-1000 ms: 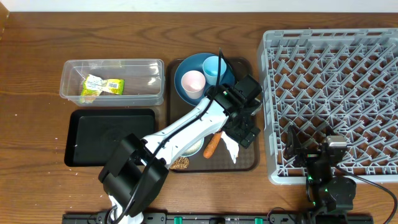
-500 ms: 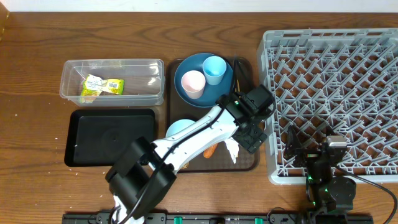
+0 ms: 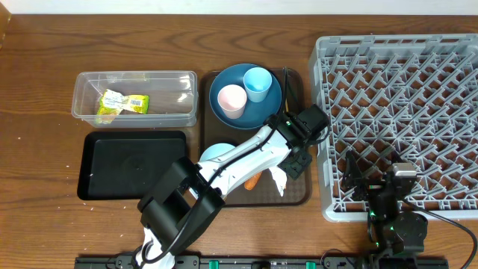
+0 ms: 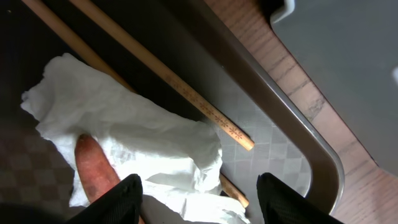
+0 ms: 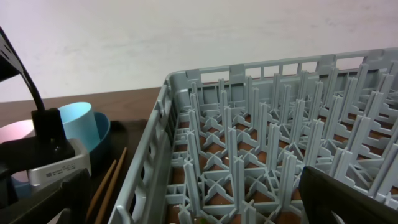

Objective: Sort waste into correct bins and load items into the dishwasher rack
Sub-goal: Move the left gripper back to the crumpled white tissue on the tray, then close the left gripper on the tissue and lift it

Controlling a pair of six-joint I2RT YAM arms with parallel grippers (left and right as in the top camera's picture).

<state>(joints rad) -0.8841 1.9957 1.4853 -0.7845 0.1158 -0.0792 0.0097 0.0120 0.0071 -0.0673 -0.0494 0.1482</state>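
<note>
My left gripper (image 3: 294, 161) hangs low over the brown serving tray's (image 3: 297, 196) right side. In the left wrist view its jaws stand open astride the lower end of the crumpled white napkin (image 4: 124, 140), touching neither side that I can see. The orange carrot (image 4: 94, 173) lies against the napkin's left edge, and one of the two wooden chopsticks (image 4: 163, 77) runs under it. The blue plate (image 3: 240, 113) carries the pink cup (image 3: 231, 99) and the light-blue cup (image 3: 258, 82). A pale bowl (image 3: 215, 154) shows beside the arm. My right gripper (image 5: 199, 208) is open over the grey dishwasher rack's (image 3: 403, 112) front-left corner.
The clear tub (image 3: 134, 97) at the back left holds the yellow-green wrapper (image 3: 123, 102). In front of it lies the black tray (image 3: 133, 164). The rack's wall stands just right of the serving tray's raised rim (image 4: 298, 130).
The left gripper has come down over the napkin, and its jaws have narrowed. The right arm has not moved.
</note>
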